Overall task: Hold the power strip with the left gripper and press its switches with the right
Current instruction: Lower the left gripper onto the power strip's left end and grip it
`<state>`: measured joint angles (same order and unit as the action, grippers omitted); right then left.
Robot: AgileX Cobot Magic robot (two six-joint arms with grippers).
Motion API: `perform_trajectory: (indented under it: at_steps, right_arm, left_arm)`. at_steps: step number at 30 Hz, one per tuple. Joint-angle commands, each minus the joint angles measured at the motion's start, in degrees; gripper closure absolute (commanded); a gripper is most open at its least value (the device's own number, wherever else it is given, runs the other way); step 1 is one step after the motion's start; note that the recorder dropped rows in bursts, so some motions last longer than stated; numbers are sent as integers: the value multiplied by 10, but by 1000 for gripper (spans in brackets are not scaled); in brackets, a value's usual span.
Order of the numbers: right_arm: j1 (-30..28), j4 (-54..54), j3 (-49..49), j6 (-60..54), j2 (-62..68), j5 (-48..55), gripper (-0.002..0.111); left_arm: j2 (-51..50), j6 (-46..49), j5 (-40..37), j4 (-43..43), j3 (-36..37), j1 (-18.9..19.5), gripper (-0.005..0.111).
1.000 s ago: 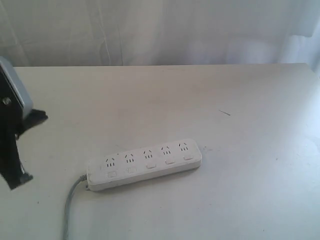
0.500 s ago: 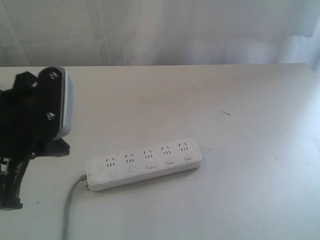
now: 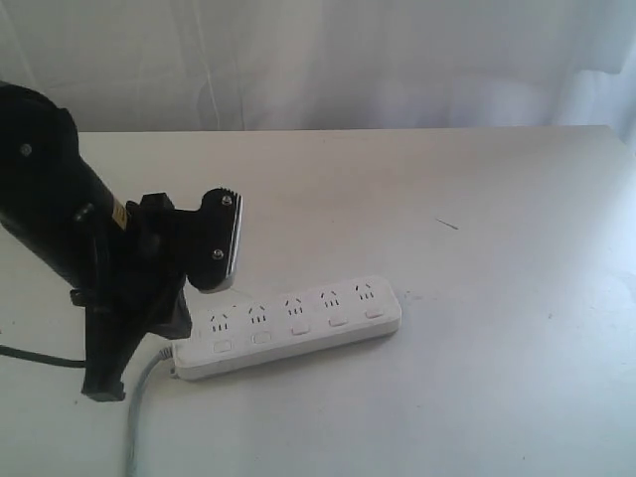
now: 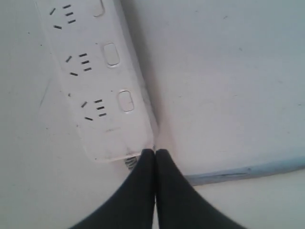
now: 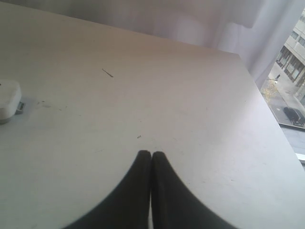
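Observation:
The white power strip [image 3: 288, 323] lies flat on the table, its grey cord [image 3: 139, 407] trailing off its left end. Its switches [image 3: 299, 329] run in a row along the near side, one under each socket group. My left arm [image 3: 60, 219] reaches in from the left and hangs over the cord end. In the left wrist view the left gripper [image 4: 155, 151] is shut and empty, its tips just off that end of the power strip [image 4: 95, 81], near three switches [image 4: 125, 100]. The right gripper [image 5: 151, 153] is shut over bare table, far from the strip's end [image 5: 8, 100], and is out of the exterior view.
The pale table [image 3: 477, 397] carries a small dark fleck [image 3: 446, 224] at right. A white curtain [image 3: 328, 60] hangs behind. The table's edge [image 4: 248, 169] runs well away from the left gripper. A window [image 5: 290, 100] lies beyond the table's far corner.
My left arm has swung in from the left edge toward the strip's cord end. The power strip has not moved.

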<state>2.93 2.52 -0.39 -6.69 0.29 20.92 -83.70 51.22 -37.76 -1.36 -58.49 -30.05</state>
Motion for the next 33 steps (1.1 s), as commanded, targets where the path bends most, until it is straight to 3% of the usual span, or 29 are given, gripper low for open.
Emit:
perform_trajectory:
  at_steps: [1,6,8,17,22,25,33]
  right_arm:
    - [-4,3,4,0,-3,-4,108]
    - [-4,3,4,0,-3,-4,108]
    - [-4,3,4,0,-3,-4,108]
    - [-4,3,4,0,-3,-4,108]
    - [-4,3,4,0,-3,-4,108]
    - [-4,3,4,0,-3,-4,108]
    - [-4,3,4,0,-3,-4,108]
  left_arm:
    - [-4,2,70,3,-3,-4,75]
    - [-4,-29,165,-54,-3,-4,31]
    - [-4,-29,174,-71,-3,-4,22]
    - [-26,-70,141,-57,-6,-4,21]
    - [-115,-118,33,45,-57,-4,21]
    - [-143,-135,23,103,-69,-4,21]
    - [-197,-133,32,81,-97,-4,21]
